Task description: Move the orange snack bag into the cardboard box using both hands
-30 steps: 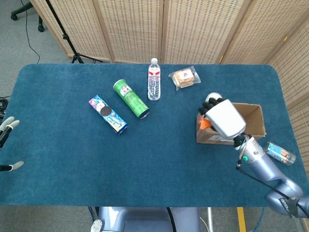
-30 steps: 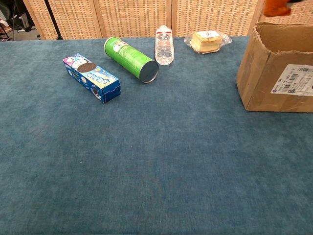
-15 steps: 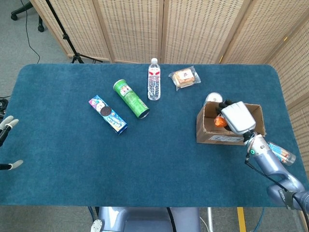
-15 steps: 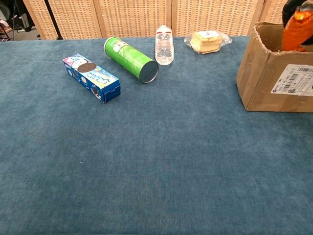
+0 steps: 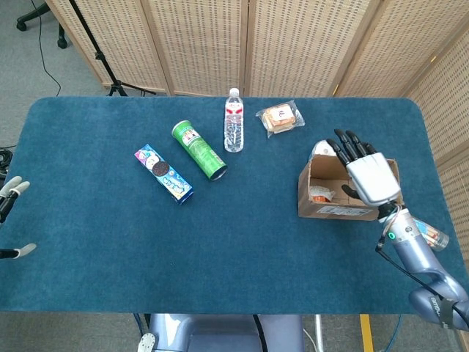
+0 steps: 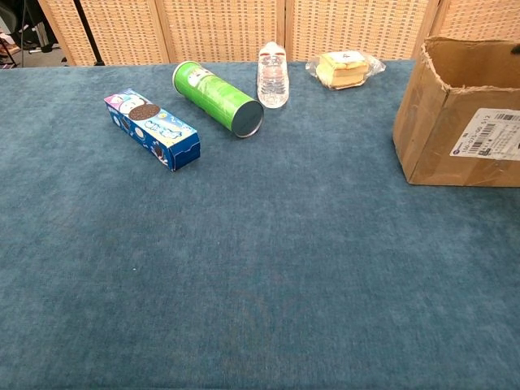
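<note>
The right hand (image 5: 370, 178) hangs over the cardboard box (image 5: 348, 189) near the table's (image 5: 220, 249) right edge, its dark fingers (image 5: 344, 147) spread apart and holding nothing. Inside the open box, an orange snack bag (image 5: 320, 195) lies on the bottom at the left side, apart from the hand. Just right of the box, a small can (image 5: 429, 233) lies on its side beside the right forearm. Across the blue table, a blue cookie box (image 5: 163, 173), a green chip tube (image 5: 198, 150), a water bottle (image 5: 233, 121) and a wrapped sandwich (image 5: 280, 118) lie well apart from the box. At the far left edge, only the pale fingertips of the left hand (image 5: 10, 192) show, spread apart.
</note>
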Tool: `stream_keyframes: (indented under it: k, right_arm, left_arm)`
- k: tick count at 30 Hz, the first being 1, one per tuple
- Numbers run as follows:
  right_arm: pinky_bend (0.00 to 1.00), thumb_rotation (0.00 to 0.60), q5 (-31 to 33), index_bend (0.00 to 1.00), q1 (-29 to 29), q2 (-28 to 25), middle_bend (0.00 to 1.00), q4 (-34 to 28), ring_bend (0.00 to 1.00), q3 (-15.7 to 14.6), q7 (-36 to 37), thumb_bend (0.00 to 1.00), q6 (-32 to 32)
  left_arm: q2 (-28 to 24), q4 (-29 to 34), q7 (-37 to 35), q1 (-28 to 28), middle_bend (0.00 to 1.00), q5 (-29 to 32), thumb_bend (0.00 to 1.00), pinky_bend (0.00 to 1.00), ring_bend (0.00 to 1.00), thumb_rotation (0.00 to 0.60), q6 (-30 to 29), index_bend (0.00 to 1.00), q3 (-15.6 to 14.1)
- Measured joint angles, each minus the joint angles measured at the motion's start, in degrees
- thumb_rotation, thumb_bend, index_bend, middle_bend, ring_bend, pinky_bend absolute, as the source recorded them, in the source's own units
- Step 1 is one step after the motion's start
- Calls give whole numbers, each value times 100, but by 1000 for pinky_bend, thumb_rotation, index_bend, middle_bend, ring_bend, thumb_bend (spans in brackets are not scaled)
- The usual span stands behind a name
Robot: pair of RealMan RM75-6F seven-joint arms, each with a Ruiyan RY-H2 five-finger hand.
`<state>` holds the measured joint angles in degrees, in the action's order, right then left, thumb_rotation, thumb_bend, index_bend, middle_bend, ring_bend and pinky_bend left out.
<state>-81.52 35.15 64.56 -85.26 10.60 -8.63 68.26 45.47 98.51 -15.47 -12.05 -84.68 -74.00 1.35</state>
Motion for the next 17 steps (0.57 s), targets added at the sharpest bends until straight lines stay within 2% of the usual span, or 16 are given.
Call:
stream_keyframes:
  k: [4,9,13,17]
  right_arm:
    - [265,600,-117,0,-223,-279,0,-340,0,54,29,200,455]
    - [180,600,-301,0,-792,-369,0,-489,0,-37,265,0,1281]
    - [168,600,-464,0,-1282,-155,0,-267,0,-205,630,0,1885]
    - [156,600,-617,0,-1619,227,0,254,0,-416,816,0,2250]
  left_arm:
    - [13,5,43,11,0,5,0,0,0,600,-18,0,5]
    - [102,-2,188,74,0,24,0,0,0,600,-160,0,21]
    - [214,-28,286,151,0,43,0,0,0,600,-328,0,43]
    - [386,-113,407,226,0,94,0,0,0,600,-510,0,86]
